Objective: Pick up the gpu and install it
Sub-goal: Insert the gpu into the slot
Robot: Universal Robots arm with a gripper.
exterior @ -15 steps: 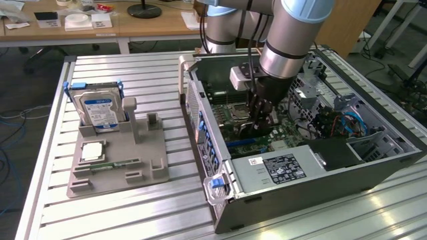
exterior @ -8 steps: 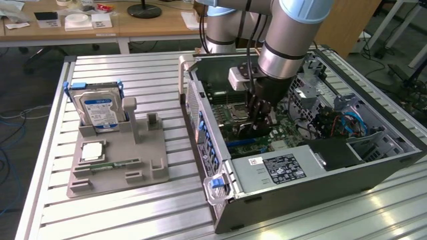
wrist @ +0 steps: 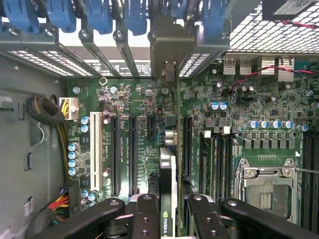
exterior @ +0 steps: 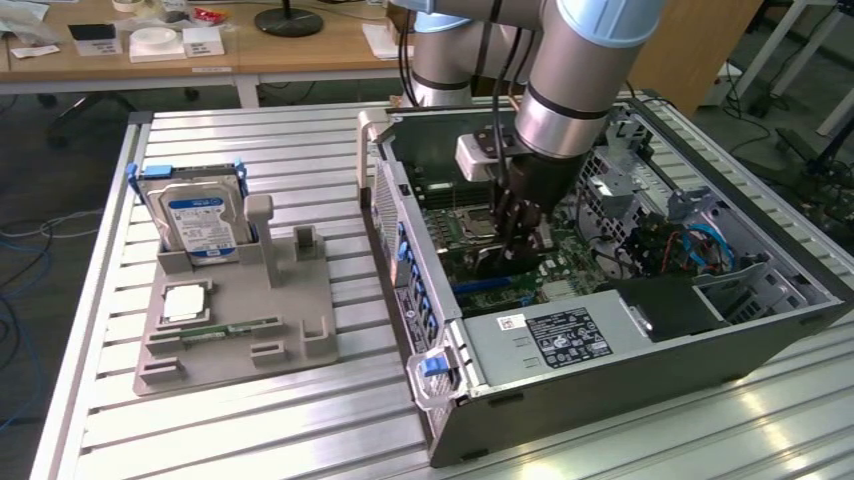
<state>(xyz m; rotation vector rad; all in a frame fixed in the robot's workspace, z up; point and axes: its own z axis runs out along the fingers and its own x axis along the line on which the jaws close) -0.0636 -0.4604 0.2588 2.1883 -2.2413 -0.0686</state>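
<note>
The gpu (wrist: 168, 169) appears edge-on in the wrist view, a thin green board with a black shroud. It stands upright over the motherboard (wrist: 144, 99), and its silver end bracket (wrist: 167, 55) reaches the case's rear slot openings. My gripper (wrist: 172, 219) is shut on it, one black finger (wrist: 145, 214) on each side. In the exterior view my gripper (exterior: 518, 228) reaches straight down into the open computer case (exterior: 641, 350), with the dark gpu (exterior: 501, 262) below it at the board. Whether the card's edge sits in a slot is hidden.
Empty black expansion slots (wrist: 115, 154) lie beside the card, and blue retention latches (wrist: 99, 15) line the rear wall. A CPU socket (wrist: 264, 189) and a cable bundle (wrist: 47, 112) flank the area. Outside the case, a grey holder (exterior: 234, 320) carries a hard drive (exterior: 200, 215) and a memory stick (exterior: 220, 328).
</note>
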